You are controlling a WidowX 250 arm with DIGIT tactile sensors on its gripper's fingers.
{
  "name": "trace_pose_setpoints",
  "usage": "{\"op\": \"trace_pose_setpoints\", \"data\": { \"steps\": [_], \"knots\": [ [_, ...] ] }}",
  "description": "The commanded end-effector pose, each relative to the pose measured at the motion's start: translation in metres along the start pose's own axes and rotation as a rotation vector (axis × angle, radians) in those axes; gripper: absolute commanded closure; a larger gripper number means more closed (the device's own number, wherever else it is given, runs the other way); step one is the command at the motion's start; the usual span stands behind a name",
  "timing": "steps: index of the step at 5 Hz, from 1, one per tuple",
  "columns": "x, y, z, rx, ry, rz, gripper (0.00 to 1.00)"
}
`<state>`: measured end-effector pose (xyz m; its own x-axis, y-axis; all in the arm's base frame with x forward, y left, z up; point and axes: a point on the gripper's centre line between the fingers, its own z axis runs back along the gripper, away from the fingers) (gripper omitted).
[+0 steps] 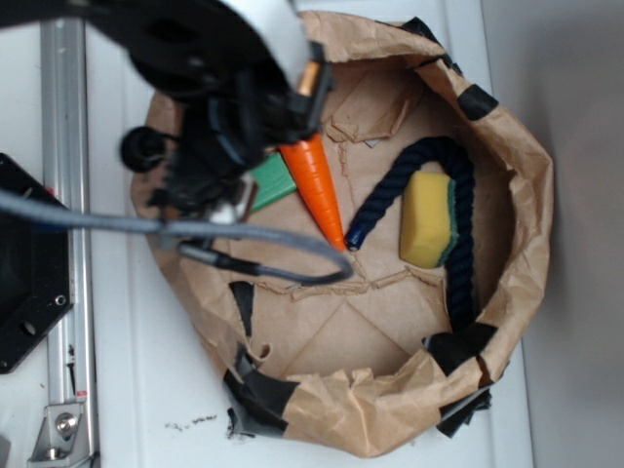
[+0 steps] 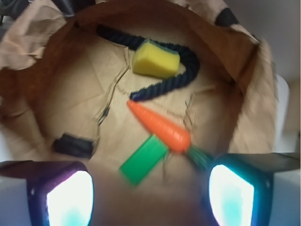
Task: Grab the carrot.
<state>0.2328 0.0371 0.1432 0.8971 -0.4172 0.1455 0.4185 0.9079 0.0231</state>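
The carrot [image 2: 161, 127] lay on the floor of the brown paper bag [image 1: 531, 210], roughly mid-floor. All places below are given relative to the carrot. A green block [image 2: 142, 161] touched its thick half and ran off at an angle from it. A dark blue rope [image 2: 165, 84] ended just beside the carrot's pointed tip and curled away around a yellow sponge [image 2: 155, 59], which sat beyond the tip, apart from the carrot. A black strip [image 2: 73, 145], possibly tape, lay well apart near the bag wall.

The gripper [image 2: 150, 193] hung above the stem end. In the wrist view its jaws stood spread wide, with nothing between them. The green stem lay close to one finger [image 2: 231, 194], and the orange body reached away from the gripper. In the exterior view the arm hid the stem end.

Judgement on handling: glossy moulded plastic, so probably light, rigid and slick. The taper would tend to squeeze it out of a pinch near the tip. The best hold looked to be across the thick shoulder just short of the stem, jaws square to the long axis. Risk: catching the green block in the same closure.
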Motion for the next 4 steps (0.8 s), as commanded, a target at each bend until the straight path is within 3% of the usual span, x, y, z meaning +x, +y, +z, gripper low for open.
{"op": "trace_pose_setpoints", "data": {
  "steps": [1,2,3,4],
  "knots": [
    [0.024,-0.004,-0.057,0.019,0.01,-0.106,0.0],
    [0.024,0.0,-0.098,0.001,0.054,-0.14,0.0],
    [0.017,-0.013,-0.136,-0.01,0.138,-0.206,0.0],
    [0.01,-0.022,-0.143,-0.03,0.182,-0.234,0.28]
  ]
}}
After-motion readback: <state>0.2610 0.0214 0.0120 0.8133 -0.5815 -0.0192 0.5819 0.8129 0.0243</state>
